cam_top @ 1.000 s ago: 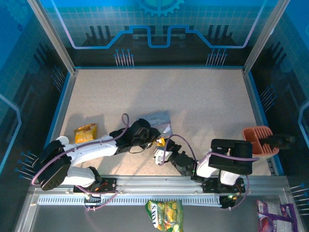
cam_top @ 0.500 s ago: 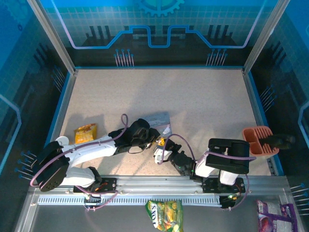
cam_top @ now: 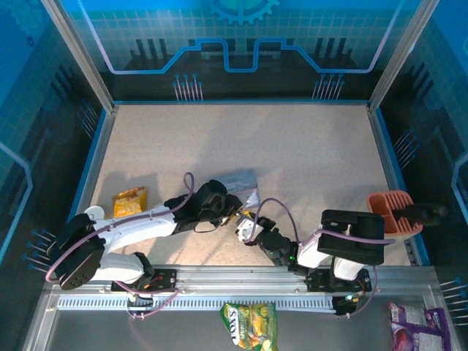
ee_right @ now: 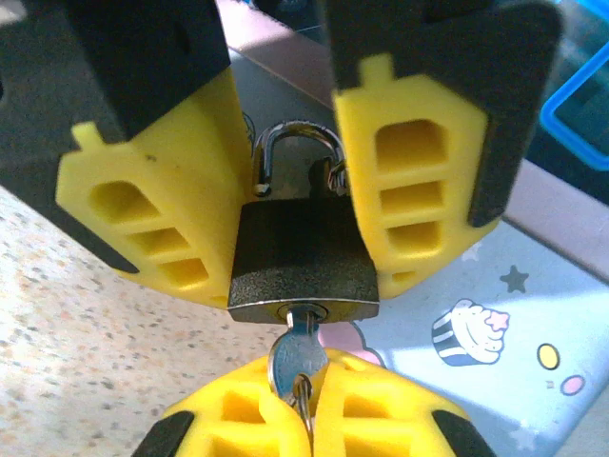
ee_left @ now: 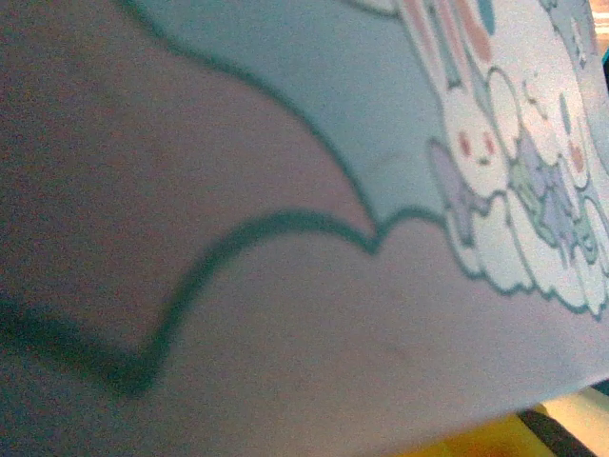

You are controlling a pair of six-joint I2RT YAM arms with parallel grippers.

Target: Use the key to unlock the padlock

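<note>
The left claw [ee_right: 290, 205] is clamped on the padlock [ee_right: 303, 262]. One yellow finger sits on each side of its dark body. The thin silver loop sticks up between those fingers. The key [ee_right: 297, 354] is in the keyhole at the bottom of the lock. The right claw [ee_right: 306, 405] is squeezed together on the key. The padlock is near the middle of the near edge of the table [cam_top: 307, 161], just beside the pale blue tin [cam_top: 241, 180] with a bunny picture.
</note>
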